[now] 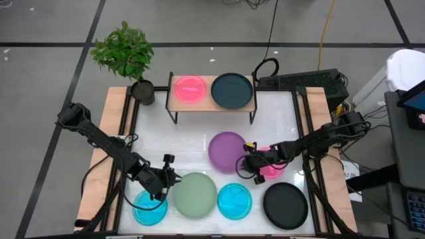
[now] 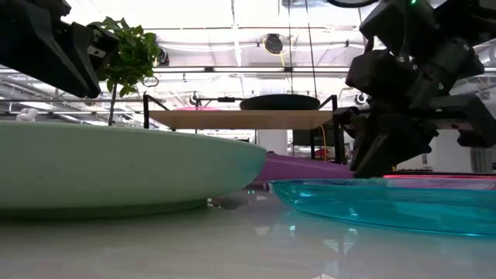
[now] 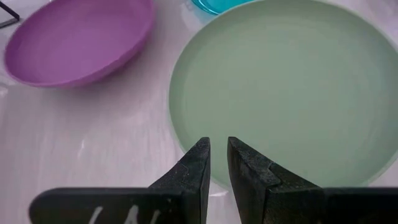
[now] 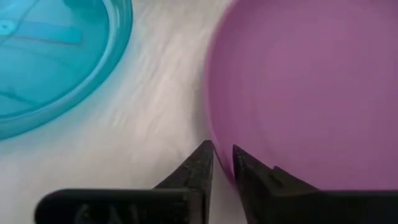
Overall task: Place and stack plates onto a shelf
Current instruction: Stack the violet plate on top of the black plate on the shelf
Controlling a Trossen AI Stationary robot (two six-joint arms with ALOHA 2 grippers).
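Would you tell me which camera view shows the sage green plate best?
The left wrist view: the sage green plate fills most of it, rim and inside plain, just beyond the left gripper. The high view shows it whole but small. The low view shows only its side edge-on. The right wrist view does not show it.

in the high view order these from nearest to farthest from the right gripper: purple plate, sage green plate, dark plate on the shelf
From the right gripper:
1. purple plate, right beside it, toward the table's middle.
2. sage green plate, front row, toward the left arm.
3. dark plate, on the shelf at the back.
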